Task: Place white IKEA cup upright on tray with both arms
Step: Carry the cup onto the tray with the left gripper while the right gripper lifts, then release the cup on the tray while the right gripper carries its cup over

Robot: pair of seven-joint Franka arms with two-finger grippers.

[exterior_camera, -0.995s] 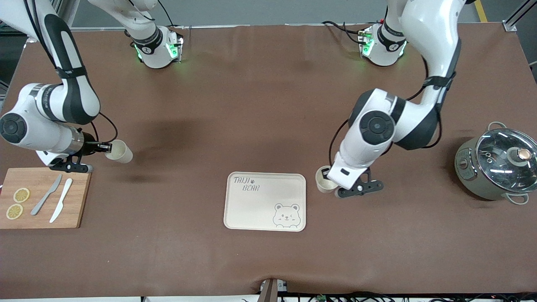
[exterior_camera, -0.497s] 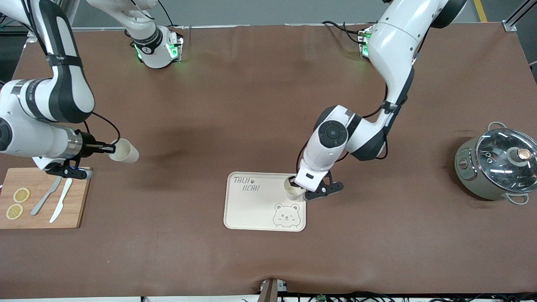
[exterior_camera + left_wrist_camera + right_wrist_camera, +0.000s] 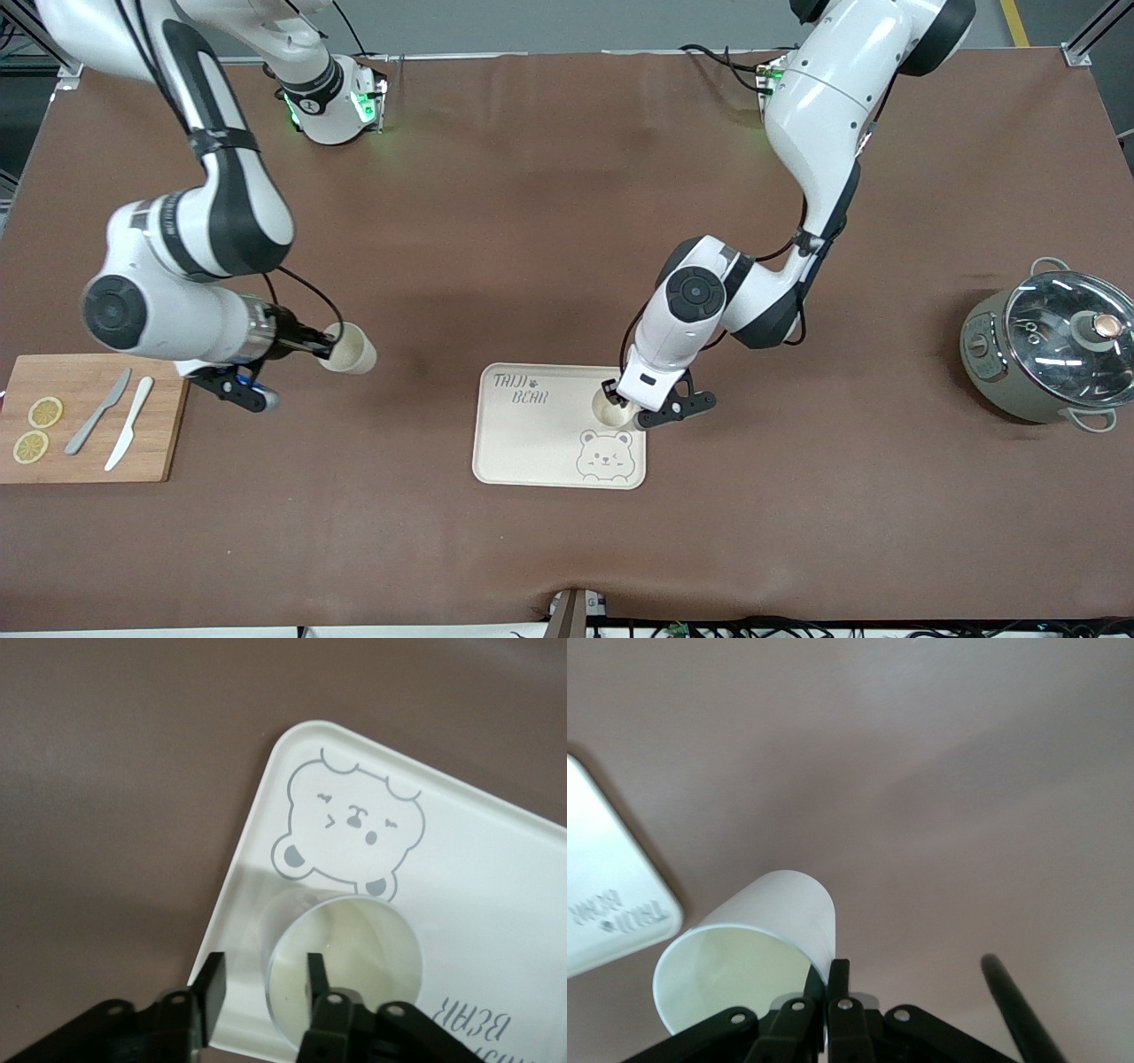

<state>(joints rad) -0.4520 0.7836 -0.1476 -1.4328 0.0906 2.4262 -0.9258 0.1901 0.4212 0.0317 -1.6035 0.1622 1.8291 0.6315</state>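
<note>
Two white cups in play here. The left gripper (image 3: 620, 403) is over the tray (image 3: 532, 443), near the tray's corner toward the left arm's end of the table, and in the left wrist view its fingers (image 3: 213, 985) sit apart on either side of the cup (image 3: 345, 957) rim wall, so I'd call that let go, or right at the point of letting go. That cup (image 3: 613, 409) stands upright on the tray just above the bear drawing (image 3: 604, 455). The right gripper (image 3: 310, 347) is up over bare table between the cutting board (image 3: 151, 443) and the tray, pinched tight on the rim of the second cup (image 3: 350, 349), which is tilted on its side with the mouth facing back toward the arm. To do this bit well, I'd lift the left one straight up so it doesn't clip the rim, and get the right cup turned mouth-up before it goes down on the free part of the tray by the lettering. The front view partly hides the left grip under its wrist; the left wrist view shows it. Only the front view shows the pot (image 3: 1045, 354) near the left arm's table edge.
</note>
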